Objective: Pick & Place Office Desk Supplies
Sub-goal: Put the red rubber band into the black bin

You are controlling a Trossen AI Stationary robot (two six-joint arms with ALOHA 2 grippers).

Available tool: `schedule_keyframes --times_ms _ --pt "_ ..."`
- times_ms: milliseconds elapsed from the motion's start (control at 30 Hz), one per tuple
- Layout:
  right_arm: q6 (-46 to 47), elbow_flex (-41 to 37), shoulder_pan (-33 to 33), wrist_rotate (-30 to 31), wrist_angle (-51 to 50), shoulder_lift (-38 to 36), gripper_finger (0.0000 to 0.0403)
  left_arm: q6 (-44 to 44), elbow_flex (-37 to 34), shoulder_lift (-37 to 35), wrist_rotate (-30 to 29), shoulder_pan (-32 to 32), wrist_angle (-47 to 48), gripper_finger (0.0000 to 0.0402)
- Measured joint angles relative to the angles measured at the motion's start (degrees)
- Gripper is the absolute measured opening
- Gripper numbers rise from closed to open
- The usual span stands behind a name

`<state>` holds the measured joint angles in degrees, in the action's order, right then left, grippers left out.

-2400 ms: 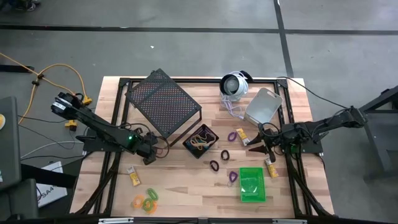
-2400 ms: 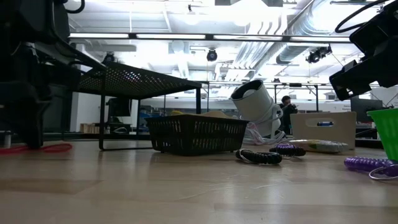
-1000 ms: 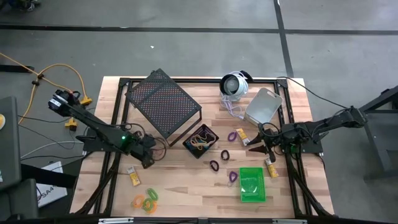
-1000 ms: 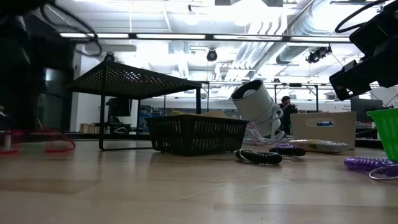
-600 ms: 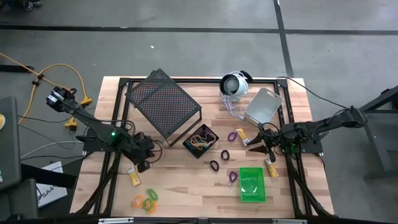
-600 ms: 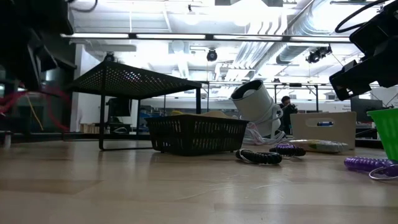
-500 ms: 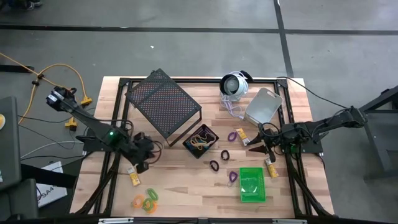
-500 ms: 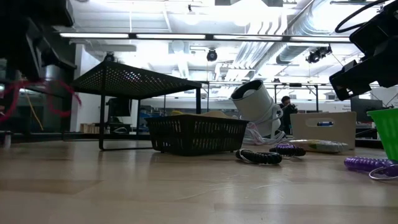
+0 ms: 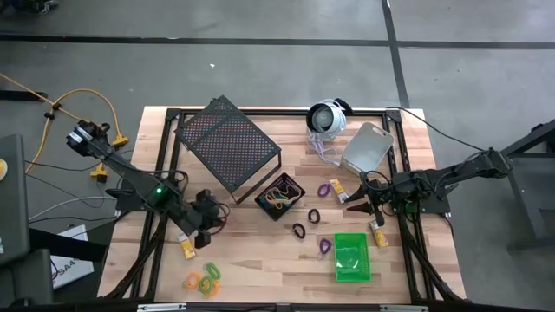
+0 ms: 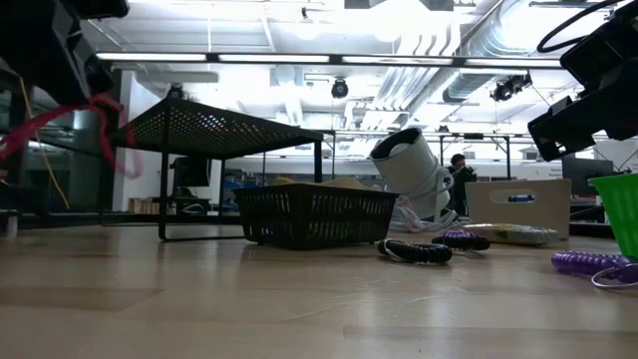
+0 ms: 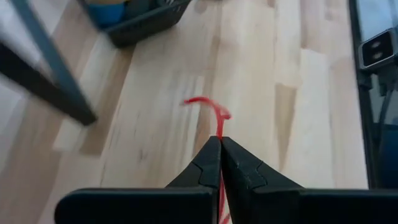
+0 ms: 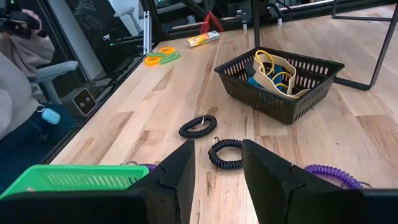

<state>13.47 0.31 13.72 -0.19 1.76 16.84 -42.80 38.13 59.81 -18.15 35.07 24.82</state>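
My left gripper (image 9: 211,222) is over the table's left half, near the big black mesh rack (image 9: 227,143), and is shut on a thin red elastic loop (image 11: 210,110). The loop also shows in the low view (image 10: 62,126), up in the air. My right gripper (image 9: 359,204) is open and empty, above the table's right side between the grey bin (image 9: 367,147) and the green bin (image 9: 351,256). The black bin (image 9: 279,196) rests on the table at the middle and holds several loops. Two dark loops (image 9: 305,223) lie beside it. My left gripper pinches a strand of the red loop (image 11: 219,127) between its two shut fingertips. A curl of the loop stands out beyond the tips, and a strand runs back below them. The loop is lifted clear of the table and is slack.
Yellow pieces lie at the near left (image 9: 186,246) and on the right (image 9: 378,234). Orange and green loops (image 9: 203,279) lie at the near left corner, purple loops (image 9: 325,245) by the green bin. A round white-and-black device (image 9: 327,118) stands at the far edge.
My left gripper has gone up and a little toward the table's right edge, now shut on the red loop. The loop, which was close to the table a second ago, is now lifted well clear and swings in the air.
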Motion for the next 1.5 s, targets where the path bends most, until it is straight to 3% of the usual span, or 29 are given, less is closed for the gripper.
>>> schedule_keyframes --times_ms 333,833,1100,1500 --pt "0.0 0.0 0.0 0.0 0.0 0.0 0.0120 5.5 0.4 5.6 2.7 -5.1 -10.5 0.0000" --pt "0.0 0.0 0.0 0.0 0.0 0.0 0.0120 23.4 18.9 20.6 7.3 -22.8 -9.7 0.0000" --pt "0.0 0.0 0.0 0.0 0.0 0.0 0.0120 26.6 23.1 26.3 10.9 -31.1 -9.9 0.0000" --pt "0.0 0.0 0.0 0.0 0.0 0.0 0.0120 28.2 23.4 32.3 10.4 -32.7 -12.6 0.0000"
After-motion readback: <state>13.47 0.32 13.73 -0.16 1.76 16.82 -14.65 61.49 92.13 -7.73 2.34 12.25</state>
